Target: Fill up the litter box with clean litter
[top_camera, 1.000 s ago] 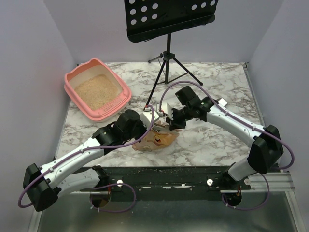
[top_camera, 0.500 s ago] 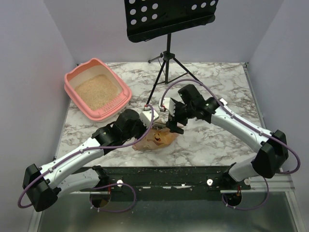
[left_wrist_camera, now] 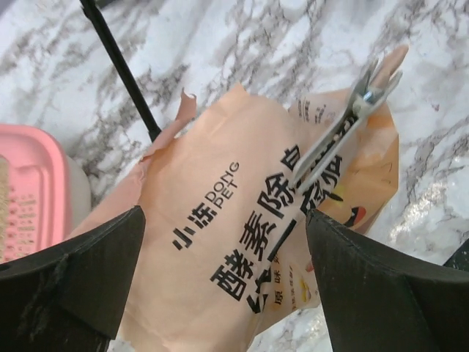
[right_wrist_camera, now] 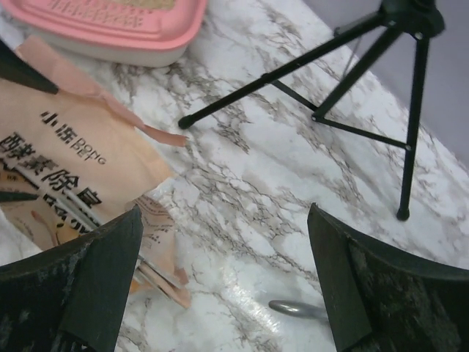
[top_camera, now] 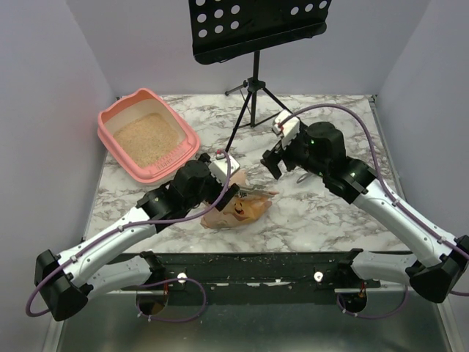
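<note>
The pink litter box [top_camera: 189, 144] stands at the far left with beige clean litter [top_camera: 147, 137] spread inside it. A crinkled orange-tan bag [top_camera: 242, 210] stands on the marble near the middle, with a metal clip [left_wrist_camera: 338, 132] on its top. My left gripper [top_camera: 228, 193] hovers open just above the bag [left_wrist_camera: 220, 220], and nothing sits between its fingers [left_wrist_camera: 80, 282]. My right gripper [top_camera: 270, 164] is open and raised to the right of the bag [right_wrist_camera: 62, 165], over bare marble. The litter box's rim [right_wrist_camera: 110, 18] shows at the top left of the right wrist view.
A black music stand's tripod [top_camera: 253, 95] stands at the back centre; one leg [left_wrist_camera: 121, 70] ends near the bag's torn corner. A small grey metal piece [right_wrist_camera: 293, 308] lies on the marble below the right gripper. Purple walls close in the table.
Both grippers have opened and let go of the bag. The right arm has lifted and drawn back to the right. The left gripper has risen slightly above the bag.
</note>
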You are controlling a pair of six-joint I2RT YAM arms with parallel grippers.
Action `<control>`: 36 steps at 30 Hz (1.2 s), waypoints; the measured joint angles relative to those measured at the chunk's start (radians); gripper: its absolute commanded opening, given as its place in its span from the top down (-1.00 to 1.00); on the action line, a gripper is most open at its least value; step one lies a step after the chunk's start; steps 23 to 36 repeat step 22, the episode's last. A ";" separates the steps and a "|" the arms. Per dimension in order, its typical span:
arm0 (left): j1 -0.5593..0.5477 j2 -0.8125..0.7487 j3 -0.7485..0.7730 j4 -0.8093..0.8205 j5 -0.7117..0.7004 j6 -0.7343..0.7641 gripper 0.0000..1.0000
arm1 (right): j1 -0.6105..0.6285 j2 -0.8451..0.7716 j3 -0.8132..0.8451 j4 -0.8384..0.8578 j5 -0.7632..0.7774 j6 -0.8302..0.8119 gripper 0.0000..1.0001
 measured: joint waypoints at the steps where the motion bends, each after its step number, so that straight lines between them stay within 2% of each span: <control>1: 0.000 0.001 0.014 -0.003 -0.002 0.001 -0.97 | 0.000 -0.003 0.000 0.010 0.040 0.032 -1.00; 7: 0.000 0.014 0.156 -0.014 -0.090 -0.018 -0.97 | 0.000 -0.019 0.000 0.017 0.170 0.238 -0.99; 12: 0.000 0.058 0.255 -0.019 -0.225 -0.049 -0.97 | 0.000 -0.088 -0.029 0.049 0.351 0.434 -1.00; 14: 0.000 0.077 0.272 -0.023 -0.285 -0.055 -0.97 | 0.000 -0.100 -0.037 0.053 0.392 0.462 -1.00; 22: 0.001 0.167 0.306 -0.019 -0.360 -0.053 -0.97 | 0.000 -0.108 -0.039 0.051 0.494 0.507 -1.00; 36: 0.001 0.167 0.306 -0.019 -0.360 -0.053 -0.97 | 0.000 -0.108 -0.039 0.051 0.494 0.507 -1.00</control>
